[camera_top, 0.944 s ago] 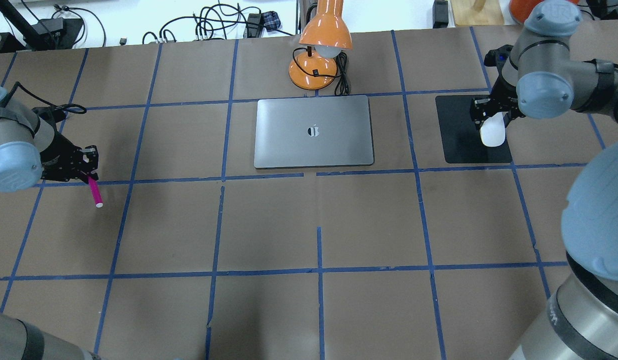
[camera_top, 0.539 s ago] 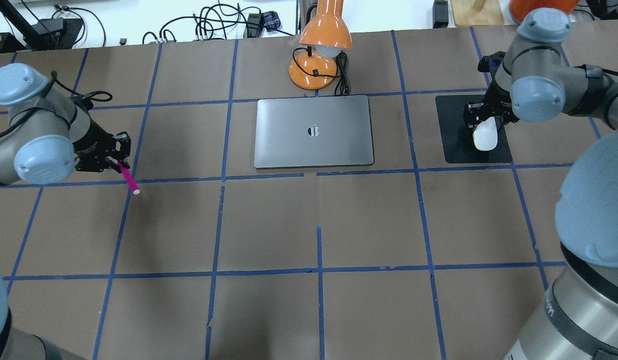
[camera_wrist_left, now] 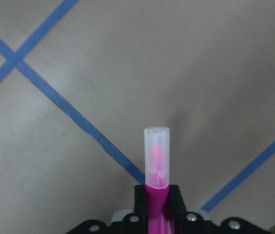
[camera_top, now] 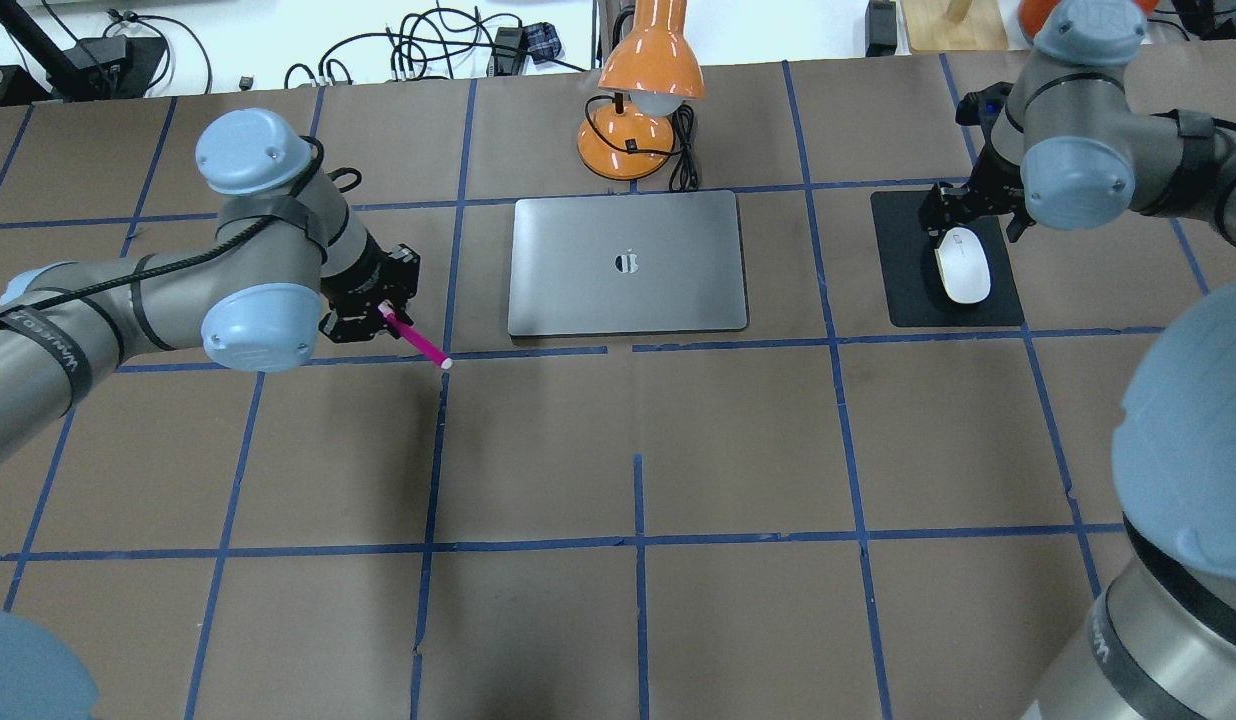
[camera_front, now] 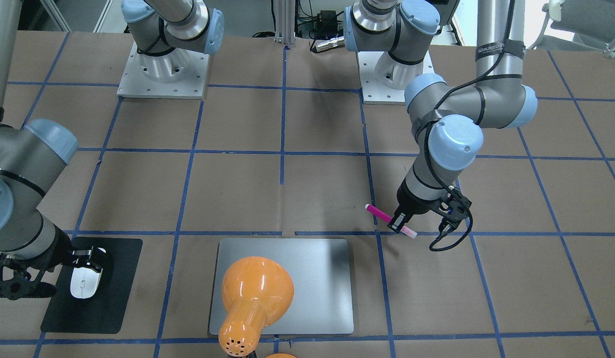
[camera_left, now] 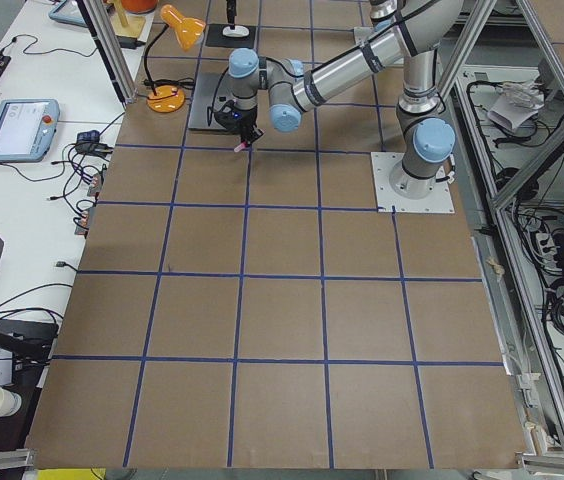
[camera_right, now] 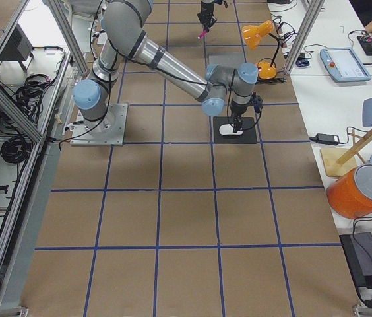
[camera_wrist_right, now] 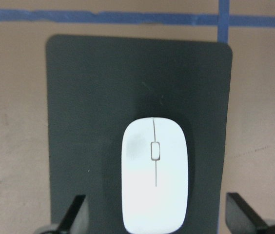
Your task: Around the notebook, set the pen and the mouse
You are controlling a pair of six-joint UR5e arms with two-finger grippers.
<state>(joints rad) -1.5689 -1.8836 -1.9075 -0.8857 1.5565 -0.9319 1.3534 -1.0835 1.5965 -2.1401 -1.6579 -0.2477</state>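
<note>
Seen from overhead, your left gripper clamps the pen, long axis slanting lower right, the notebook near on its right at centre; your right gripper hangs wide open over the mouse at upper right.

Bare table strip between my left end effector and the notebook: passable. The lamp and its cord block the notebook's far edge. Right side: bare gap, then the black mat. Near side: open table all along.
</note>
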